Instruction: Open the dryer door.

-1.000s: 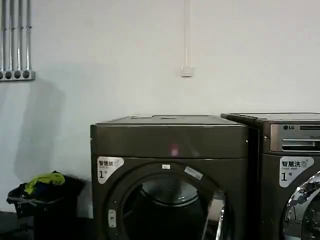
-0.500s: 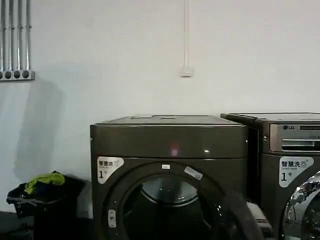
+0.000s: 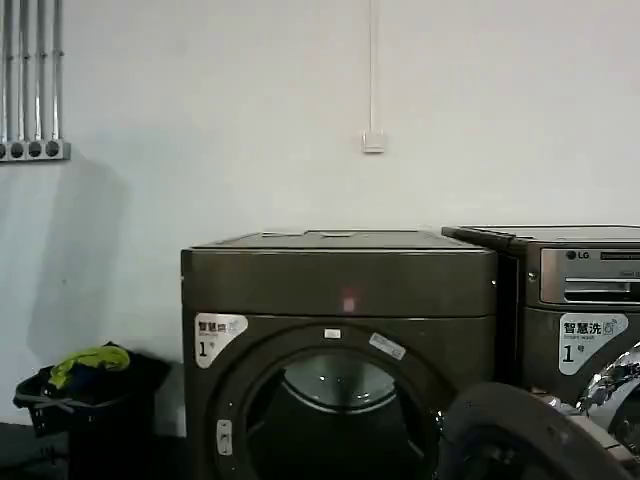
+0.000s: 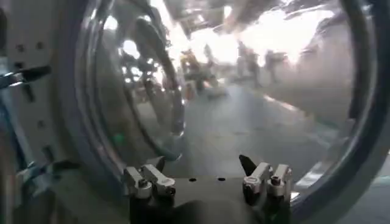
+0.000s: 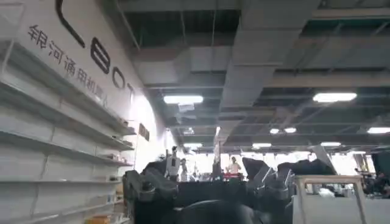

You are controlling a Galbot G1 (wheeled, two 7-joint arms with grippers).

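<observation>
Left gripper [image 4: 207,182] spread, empty, facing dryer door [image 4: 256,109] glass | door swung wide, clearing drum | right gripper [image 5: 207,189] parked, grip unclear

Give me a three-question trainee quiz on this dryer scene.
1. True or false: the dryer door is shut against the drum opening.
2. What lies in the basket left of the dryer? A) yellow-green cloth B) red bottle C) white shoes
3. Fill in: the left hand, facing the door's glass, has its fingers ____, while the right hand faces the ceiling.
Key: 1 false; 2 A; 3 open.
</observation>
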